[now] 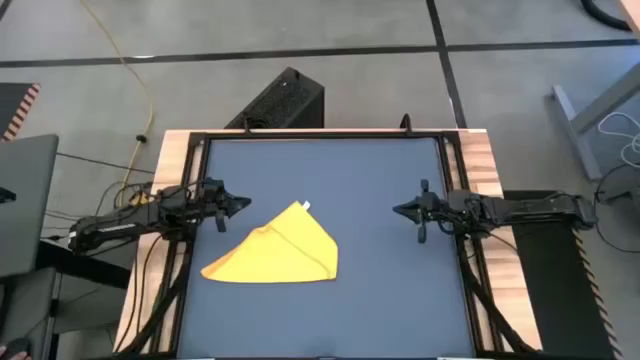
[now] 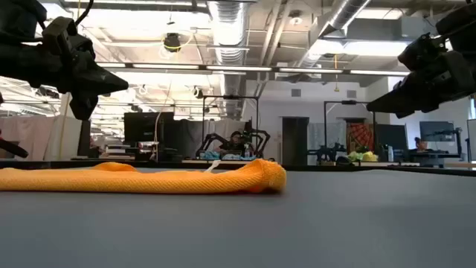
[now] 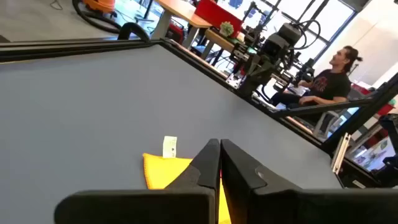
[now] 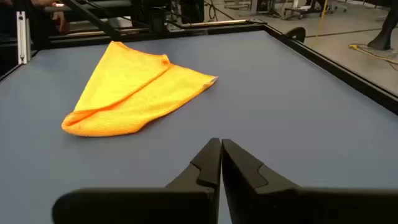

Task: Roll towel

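The yellow-orange towel (image 1: 278, 252) lies folded in a rough triangle on the dark table mat, left of centre, its white tag (image 1: 306, 207) at the far corner. In the right wrist view the towel (image 4: 130, 93) shows folded over, with a rounded fold at one end. My left gripper (image 1: 243, 206) hovers shut above the mat, just left of the towel's far corner, touching nothing. My right gripper (image 1: 398, 211) hovers shut at the right side of the mat, well clear of the towel. In the low view both grippers hang above the table.
A black frame rail (image 1: 320, 135) borders the mat, with wooden table edges (image 1: 485, 160) outside it. A black box (image 1: 285, 100) sits on the floor beyond the far edge. Bare mat (image 1: 380, 290) lies between the towel and my right gripper. A person (image 3: 329, 81) sits beyond the table.
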